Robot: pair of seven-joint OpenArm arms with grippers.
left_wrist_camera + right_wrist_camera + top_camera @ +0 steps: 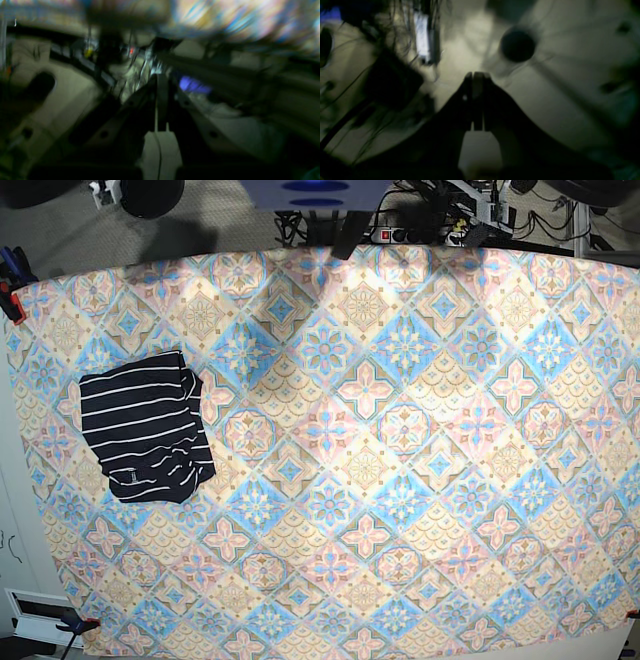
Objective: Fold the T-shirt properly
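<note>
The T-shirt [145,428], dark with thin white stripes, lies folded into a compact rectangle near the left edge of the table in the base view, with a small label at its near edge. Neither arm reaches over the table there. In the left wrist view, which is heavily blurred, my left gripper [162,77] has its fingers pressed together with nothing between them. My right gripper [475,74] is also shut and empty, pointing at a pale floor. The shirt appears in neither wrist view.
A pastel floral-tile tablecloth [400,440] covers the whole table, held by clamps [12,298] at its left corners. Cables and a power strip [400,232] lie beyond the far edge. A blurred strip of the tablecloth [237,20] shows in the left wrist view.
</note>
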